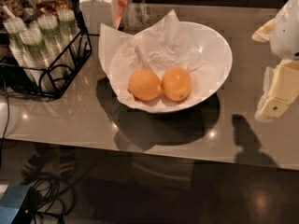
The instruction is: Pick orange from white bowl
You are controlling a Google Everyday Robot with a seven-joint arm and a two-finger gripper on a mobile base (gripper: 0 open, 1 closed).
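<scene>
**Two oranges in the white bowl, gripper off at the right edge**

Camera view. Looks down at an angle on a glossy grey counter (pixel 70 118) dotted with small light reflections. Near the middle, the white bowl (pixel 219 45): wide, shallow, shiny, casting a broad dark shadow to the front and left. Lined with crumpled white paper (pixel 159 43) that stands up past the rim at the back and on the left side.

In the front part of the bowl, on the paper, two round fruits side by side, touching or very nearly so. On the right, the orange (pixel 176 83), a little deeper in colour, with a small dark dimple low on its skin. On the left, the paler orange (pixel 145 84), otherwise much alike.

At the right edge, partly cut off, the gripper (pixel 279 91): cream-yellow, over the counter's right side, well apart from the bowl and the fruit. Above it, a rounded white arm part (pixel 286 24). Claw spread or pressed together: cannot tell. In front of it on the counter, its dark shadow (pixel 247 141).

At the back left, a black wire rack (pixel 46 93) with stacks of clear lidded cups (pixel 32 36). Just behind the bowl's left side, a lidded jar (pixel 96 6). Below the counter's front edge, a dark floor with tangled cables (pixel 44 190) and a blue object (pixel 13 209) in the bottom left corner.
</scene>
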